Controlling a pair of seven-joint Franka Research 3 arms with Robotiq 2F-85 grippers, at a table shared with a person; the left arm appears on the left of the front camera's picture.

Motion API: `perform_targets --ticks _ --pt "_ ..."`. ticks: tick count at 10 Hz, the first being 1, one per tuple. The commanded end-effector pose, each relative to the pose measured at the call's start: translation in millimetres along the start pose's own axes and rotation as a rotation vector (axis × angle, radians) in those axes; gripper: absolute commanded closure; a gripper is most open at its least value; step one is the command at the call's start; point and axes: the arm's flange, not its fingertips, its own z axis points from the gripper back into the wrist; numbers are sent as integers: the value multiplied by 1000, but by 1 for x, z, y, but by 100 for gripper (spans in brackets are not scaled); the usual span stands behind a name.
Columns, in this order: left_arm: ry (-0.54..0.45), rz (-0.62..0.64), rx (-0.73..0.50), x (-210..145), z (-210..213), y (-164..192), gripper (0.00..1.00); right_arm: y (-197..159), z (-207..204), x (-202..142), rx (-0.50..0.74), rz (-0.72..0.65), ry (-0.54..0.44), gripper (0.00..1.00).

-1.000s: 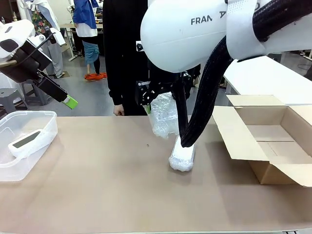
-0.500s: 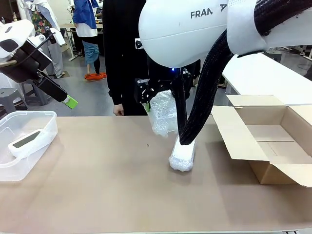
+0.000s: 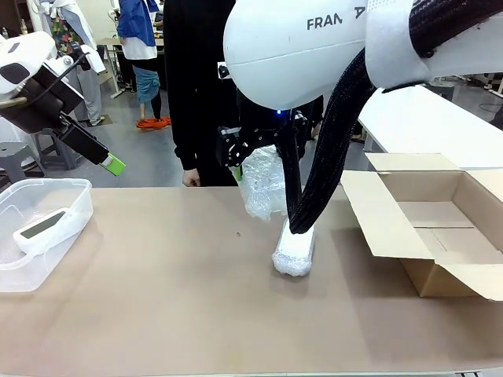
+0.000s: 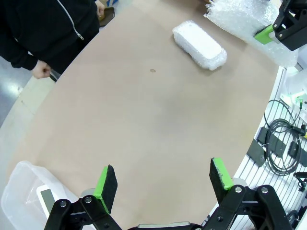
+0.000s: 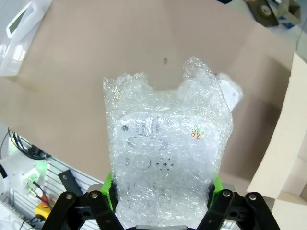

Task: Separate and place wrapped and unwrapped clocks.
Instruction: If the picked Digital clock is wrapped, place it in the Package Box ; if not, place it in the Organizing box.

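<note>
1. Motion over the last second is slight: in the front view the right arm's big white joint has drifted a little toward the frame's left, and the held bundle sits a touch higher, just above centre. In the last half second nothing shifts.
2. The right gripper (image 5: 162,191) is clamped on a wrapped clock (image 5: 165,158), green pads pressing both sides of its bubble film. It hangs clear of the table (image 3: 157,298).
3. The second wrapped clock (image 3: 294,251) lies flat at the front view's centre, just below the held one, and has not moved.
4. The bare clock (image 3: 43,225) rests in the clear tub (image 3: 75,206) at the left edge, as before.
5. The left gripper (image 4: 163,179) hangs high at upper left with its jaws wide apart and nothing between them, unchanged.
6. My reading: the lift is finished, and the carry to the open cardboard box (image 3: 385,220) at right is probably next. One wrapped clock would then remain.
</note>
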Motion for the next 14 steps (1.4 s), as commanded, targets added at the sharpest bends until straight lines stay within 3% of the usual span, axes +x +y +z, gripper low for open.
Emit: perform_targets --ticks 1,3,4,6,9,12,14 --pt "-6 0 -15 -2 0 0 0 -19 38 -8 80 -24 -120 19" --pt "-6 0 -15 -2 0 0 0 -92 93 -12 121 -160 -71 19" --pt "-6 0 -15 -2 0 0 0 -136 103 -13 153 -218 -23 19" --pt "-6 0 -15 -2 0 0 0 -213 92 -25 101 -427 -48 19" --pt "-6 0 -15 -2 0 0 0 -311 27 -75 163 -699 -52 19" --pt "-6 0 -15 -2 0 0 0 -365 -60 -101 117 -827 -76 19" --pt "-6 0 -15 -2 0 0 0 -396 -79 -109 103 -926 -62 19"
